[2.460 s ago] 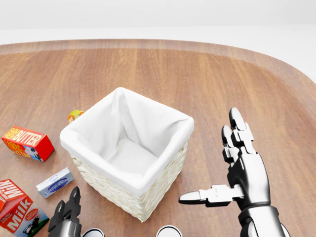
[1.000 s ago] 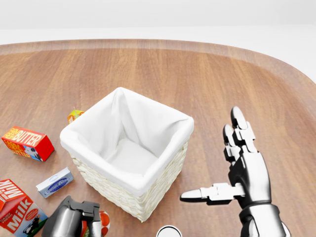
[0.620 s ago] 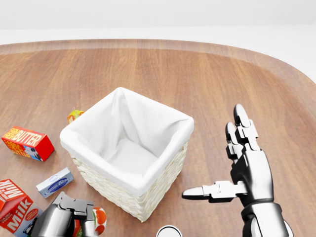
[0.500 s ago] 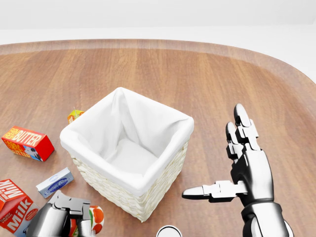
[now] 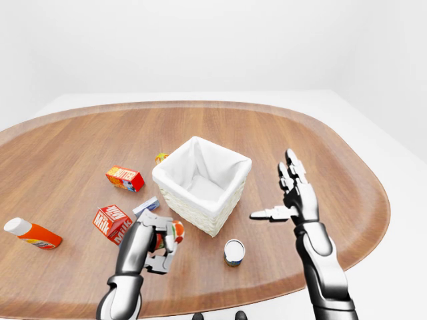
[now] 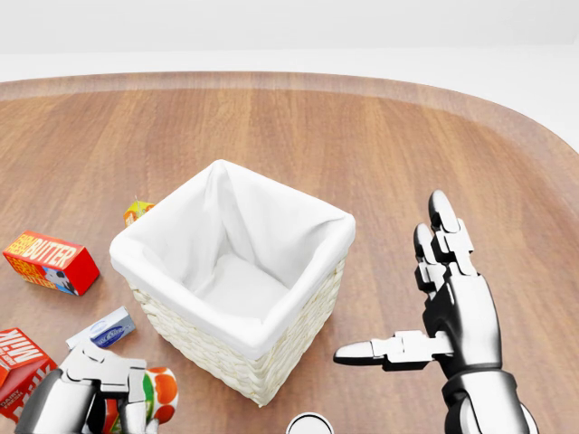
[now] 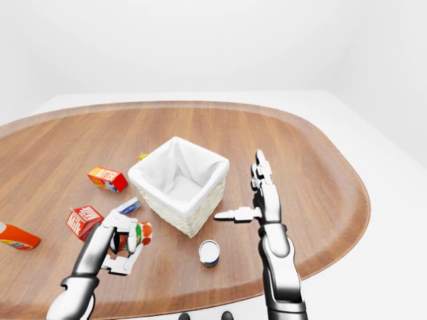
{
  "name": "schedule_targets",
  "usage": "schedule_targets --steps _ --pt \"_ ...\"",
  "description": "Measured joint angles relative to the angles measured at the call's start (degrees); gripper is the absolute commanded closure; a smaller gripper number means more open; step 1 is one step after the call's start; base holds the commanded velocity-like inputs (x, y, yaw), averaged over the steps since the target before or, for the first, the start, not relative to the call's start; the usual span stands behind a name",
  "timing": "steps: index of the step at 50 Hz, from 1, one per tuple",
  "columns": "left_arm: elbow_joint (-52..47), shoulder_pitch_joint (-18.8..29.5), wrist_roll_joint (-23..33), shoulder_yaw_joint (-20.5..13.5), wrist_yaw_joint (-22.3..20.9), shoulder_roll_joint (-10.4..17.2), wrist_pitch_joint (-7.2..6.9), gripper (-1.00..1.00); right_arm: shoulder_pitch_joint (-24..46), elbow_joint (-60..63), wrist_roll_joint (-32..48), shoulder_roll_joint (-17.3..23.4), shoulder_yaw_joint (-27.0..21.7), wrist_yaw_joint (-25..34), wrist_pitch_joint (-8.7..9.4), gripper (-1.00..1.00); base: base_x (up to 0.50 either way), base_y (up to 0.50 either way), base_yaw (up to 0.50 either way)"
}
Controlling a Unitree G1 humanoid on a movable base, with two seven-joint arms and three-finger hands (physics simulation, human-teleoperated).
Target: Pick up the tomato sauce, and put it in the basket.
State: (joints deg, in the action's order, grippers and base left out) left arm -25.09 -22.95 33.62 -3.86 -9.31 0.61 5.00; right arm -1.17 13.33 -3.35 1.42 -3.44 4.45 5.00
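Note:
The tomato sauce (image 6: 160, 392) is a small can with a red, green and white label. My left hand (image 5: 162, 241) is shut on it and holds it a little above the table, at the head view's bottom left, just left of the basket. The basket (image 6: 301, 296) is wicker with a white cloth liner and stands empty in the middle of the table. My right hand (image 6: 412, 298) is open and empty, fingers up and thumb out, to the right of the basket.
A butter box (image 6: 50, 262), a milk carton (image 6: 16, 360), a small blue-grey box (image 6: 104, 329) and a small orange item (image 6: 136, 212) lie left of the basket. Another can (image 5: 234, 251) stands below it. An orange bottle (image 5: 31, 234) lies at the far left.
My left hand rose from the bottom edge with the can in it and has drifted left. One of the two cans below the basket has left the table. The right hand barely moved.

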Motion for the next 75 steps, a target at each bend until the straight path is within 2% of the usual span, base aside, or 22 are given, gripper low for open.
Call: schedule_targets --steps 19,30,39,45,49,62,75 --pt "-9.73 -0.14 -1.35 -2.69 -5.86 -1.78 -0.02 1.0 -0.26 0.25 0.18 -0.08 0.19 0.01 0.0 -1.0 0.0 0.0 0.0" --pt "-14.72 0.5 -1.69 -3.27 -8.57 -2.48 -1.37 1.0 -0.27 0.0 0.21 -0.08 0.18 0.06 0.0 -1.0 0.0 0.0 0.0" --pt "-18.74 1.91 -1.76 -3.18 -10.61 -2.56 -4.52 1.0 -0.14 -0.31 0.18 -0.05 0.12 0.05 0.0 -1.0 0.0 0.0 0.0" --pt "-21.42 4.23 -1.89 -3.53 -12.07 -2.2 -8.11 1.0 0.04 -0.88 0.16 -0.02 0.07 0.05 0.0 -1.0 0.0 0.0 0.0" --pt "-22.84 5.7 -1.77 -3.7 -12.89 -1.89 -10.0 1.0 0.09 -1.15 0.16 -0.01 0.06 0.03 0.0 -1.0 0.0 0.0 0.0" --pt "-27.35 12.01 -0.54 -3.38 -15.62 -0.3 -10.0 1.0 0.15 -1.74 0.01 -0.03 0.13 0.06 0.0 -1.0 0.0 0.0 0.0" --pt "-30.25 18.13 1.66 -1.25 -17.21 1.02 -10.0 1.0 0.11 -2.36 0.06 -0.06 0.24 0.1 0.0 -1.0 0.0 0.0 0.0"
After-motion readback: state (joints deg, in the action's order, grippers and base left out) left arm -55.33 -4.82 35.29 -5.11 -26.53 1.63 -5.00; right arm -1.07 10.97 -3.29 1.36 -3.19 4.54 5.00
